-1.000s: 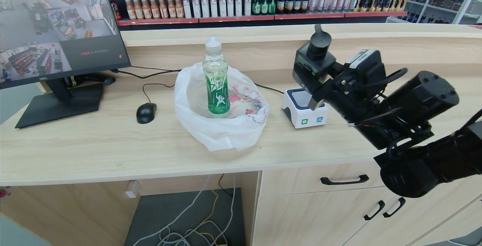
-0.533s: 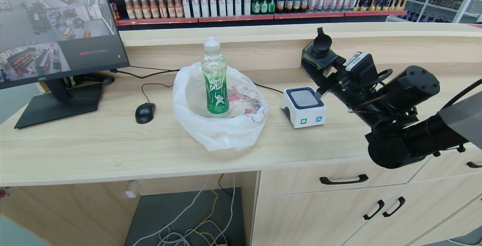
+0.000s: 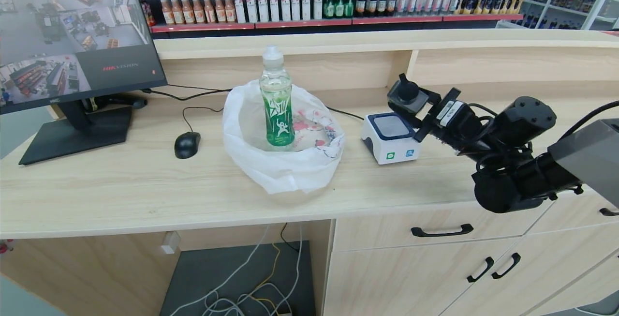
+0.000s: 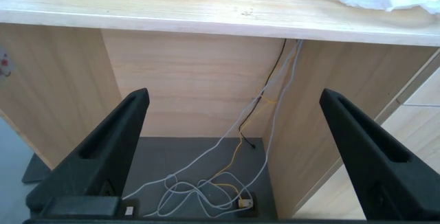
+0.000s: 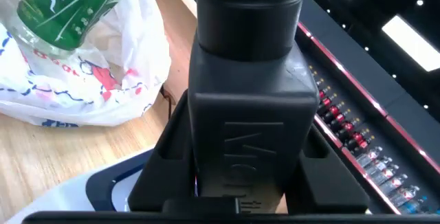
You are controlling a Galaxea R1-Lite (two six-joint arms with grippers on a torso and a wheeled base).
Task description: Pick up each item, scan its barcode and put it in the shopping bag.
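Head view tells us the right arm has come down over the last second: the black-capped dark bottle (image 3: pixel 406 94), earlier held high above the barcode scanner (image 3: pixel 389 137), now hangs tilted and low, just behind the scanner's far right corner. The right pincer (image 3: pixel 428 108) stays clenched on that bottle. We judge the scan is the step in hand, though we cannot tell whether the barcode faces the window. The green drink bottle (image 3: pixel 276 108) already stands upright in the shopping bag (image 3: pixel 285 171), so one item looks done. That bottle fills the bag's middle, and the bag's rim rises on the scanner side. A thin cable (image 3: pixel 344 112) also runs between bag and scanner, so the drop-in will want care. The left pincer (image 4: pixel 234 155) hangs released and empty in front of the edge of the worktop (image 3: pixel 121 185). The mouse (image 3: pixel 187 144) and monitor (image 3: pixel 72 30) lie well apart on the left
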